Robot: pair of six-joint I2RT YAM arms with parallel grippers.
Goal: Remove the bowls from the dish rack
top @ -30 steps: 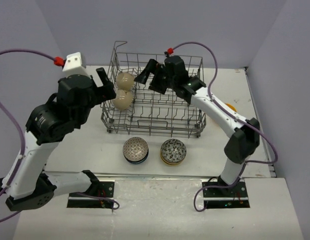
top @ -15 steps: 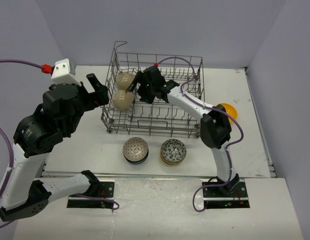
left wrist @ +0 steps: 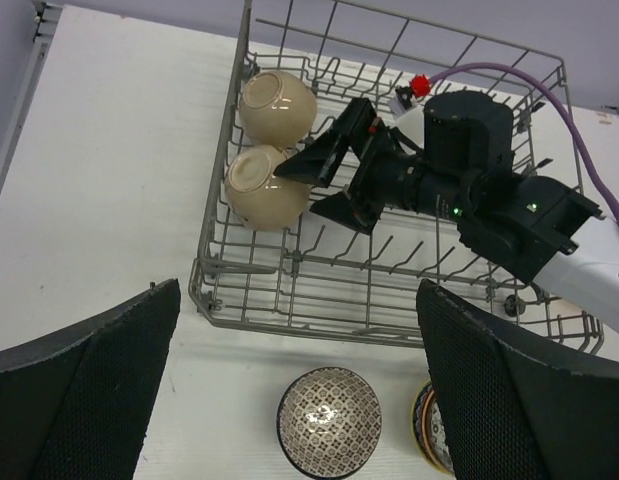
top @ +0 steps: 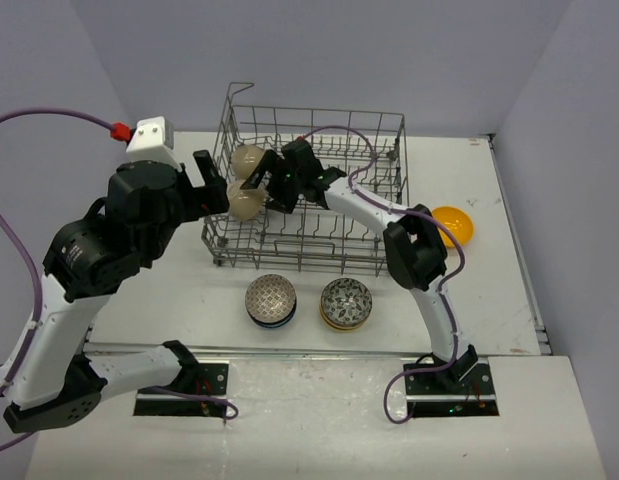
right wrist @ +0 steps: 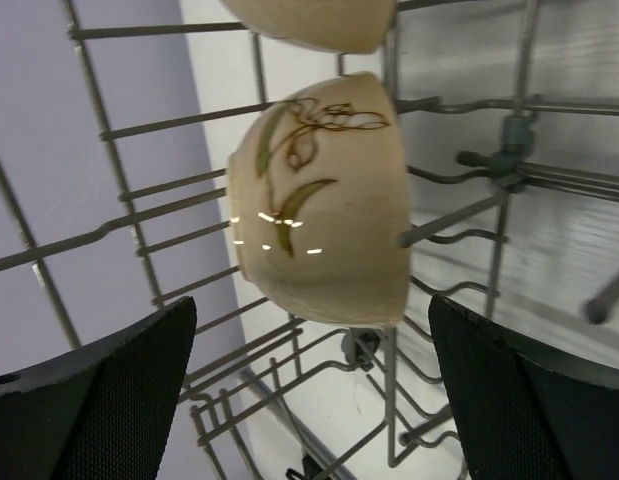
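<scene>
large grey metal wire dish rack [top: 319,240] sits mid white table [top: 169,290]. two beige ceramic bowls are left in it, both at the left end: near beige bowl [left wrist: 264,190] and far beige bowl [left wrist: 277,105]. each is tipped on edge and propped between tines [right wrist: 444,225], close together, prob so they drain and dont roll. right wrist view shows a leaf drawing on the near one.

right gripper [top: 265,185] reaches in over the rack from the right. jaws are spread wide w/ the near beige bowl just ahead of them, nothing gripped yet. sideways approach fits bc the bowl stands on edge, so a finger can go each side of its wall. left gripper [top: 211,182] hovers high above the table, jaws apart too, holding nothing.

already out: blue-sided patterned bowl stack [top: 271,300] and grey patterned bowl stack [top: 346,303] in front of the rack, orange-yellow bowl [top: 453,225] to its right.

room is tight. rack side wall is right behind the bowls, tines either side, far bowl close by. lift prob has to go up before out. more open table front-left and right of the stacks.
</scene>
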